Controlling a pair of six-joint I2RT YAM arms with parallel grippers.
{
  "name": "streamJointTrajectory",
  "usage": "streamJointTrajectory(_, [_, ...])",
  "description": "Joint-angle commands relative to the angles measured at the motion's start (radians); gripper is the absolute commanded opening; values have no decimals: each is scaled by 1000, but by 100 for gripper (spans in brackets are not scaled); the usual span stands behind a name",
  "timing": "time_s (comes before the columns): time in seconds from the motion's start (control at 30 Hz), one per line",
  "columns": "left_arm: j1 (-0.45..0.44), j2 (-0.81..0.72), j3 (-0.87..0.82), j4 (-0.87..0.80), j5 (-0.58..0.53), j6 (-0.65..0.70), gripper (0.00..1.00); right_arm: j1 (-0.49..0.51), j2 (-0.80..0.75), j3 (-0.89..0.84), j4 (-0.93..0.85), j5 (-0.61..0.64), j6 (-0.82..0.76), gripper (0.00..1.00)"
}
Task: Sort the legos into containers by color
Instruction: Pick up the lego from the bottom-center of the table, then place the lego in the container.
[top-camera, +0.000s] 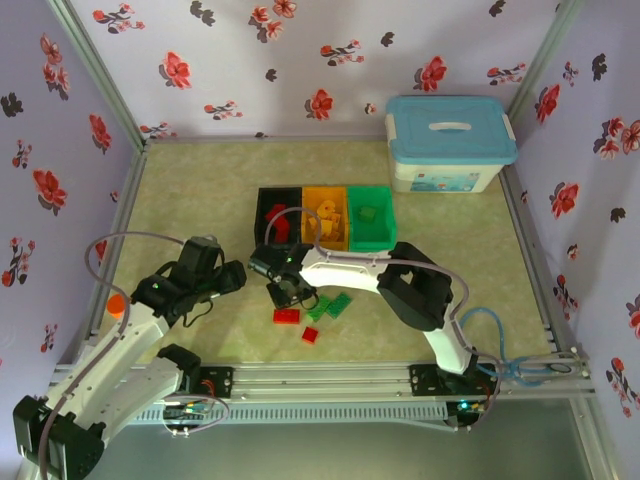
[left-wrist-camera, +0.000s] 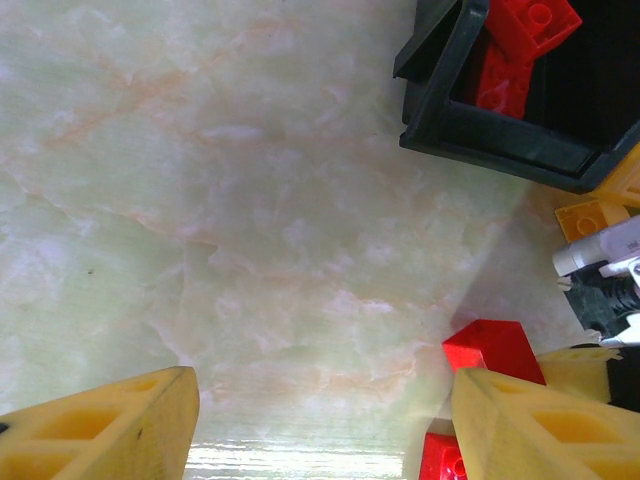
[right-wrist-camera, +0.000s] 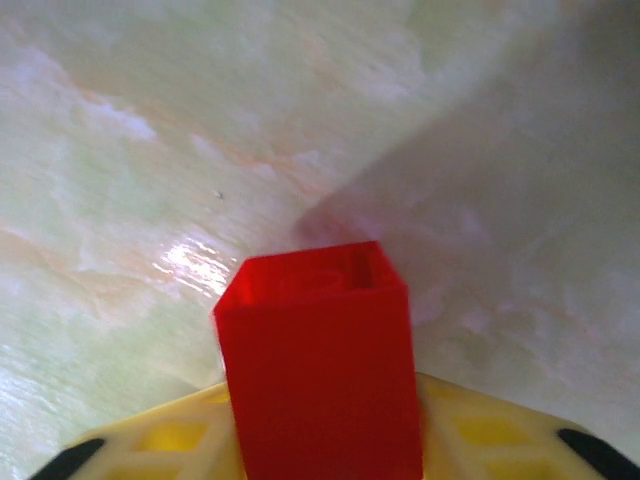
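My right gripper (right-wrist-camera: 318, 420) is shut on a red lego (right-wrist-camera: 315, 350), which stands on end between the yellow fingers (right-wrist-camera: 160, 445) just above the table. From above, this gripper (top-camera: 290, 292) is in front of the black container (top-camera: 262, 205). That bin holds red legos (top-camera: 277, 222). Beside it are the orange container (top-camera: 325, 192) and the green container (top-camera: 372, 240). Loose red legos (top-camera: 286, 316) and green legos (top-camera: 330, 305) lie on the table by the gripper. My left gripper (top-camera: 235, 278) (left-wrist-camera: 325, 430) is open over bare table, with a red lego (left-wrist-camera: 495, 348) at its right finger.
A white box with a light-blue lid (top-camera: 450, 142) stands at the back right. An orange cylinder (top-camera: 117, 305) sits by the left wall. Flowered walls enclose the table (top-camera: 190, 190). An orange brick (left-wrist-camera: 592, 218) lies in front of the black bin's corner (left-wrist-camera: 500, 135).
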Motion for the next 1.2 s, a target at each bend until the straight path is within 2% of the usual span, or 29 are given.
streamJointTrajectory(0.0, [6, -18, -16, -11, -28, 6, 68, -10, 1, 52, -34, 18, -9, 32])
streamJointTrajectory(0.17, [6, -30, -16, -17, -30, 5, 67, -42, -27, 136, -81, 55, -53, 27])
streamJointTrajectory(0.37, [1, -59, -29, -32, -15, -24, 66, -132, -3, 304, -128, 108, -111, 27])
streamJointTrajectory(0.47, [-15, -85, -51, -26, -6, -53, 66, -188, 68, 419, -161, 79, -138, 27])
streamJointTrajectory(0.7, [-77, -136, -97, -32, -8, -112, 66, -228, 240, 672, -237, 89, -175, 27])
streamJointTrajectory(0.87, [-133, -146, -105, -29, -7, -119, 66, -232, 284, 730, -256, 104, -175, 30])
streamJointTrajectory(1.0, [-181, -130, -108, -6, 1, -120, 66, -234, 284, 737, -256, 117, -179, 40])
streamJointTrajectory(1.1, [-223, -98, -109, 10, 1, -129, 66, -235, 282, 752, -270, 116, -181, 64])
streamJointTrajectory(1.17, [-259, -75, -110, 26, 1, -134, 67, -236, 266, 752, -280, 116, -183, 68])
